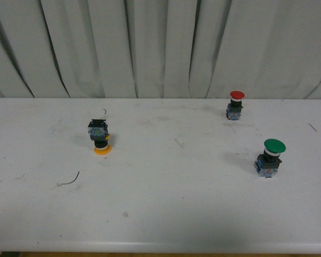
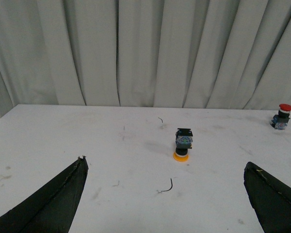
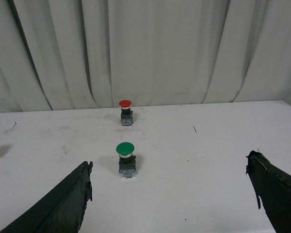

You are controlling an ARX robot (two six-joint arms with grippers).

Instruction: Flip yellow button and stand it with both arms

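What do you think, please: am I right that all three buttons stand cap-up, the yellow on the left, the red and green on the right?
Not quite: the yellow button stands upside down, cap on the table and contact block on top, as the front view shows. The red button and green button do stand cap-up on the right.

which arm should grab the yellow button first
Left. The yellow button sits cap-down on the robot's left, straight ahead of the open left end effector; the right wrist view barely shows it.
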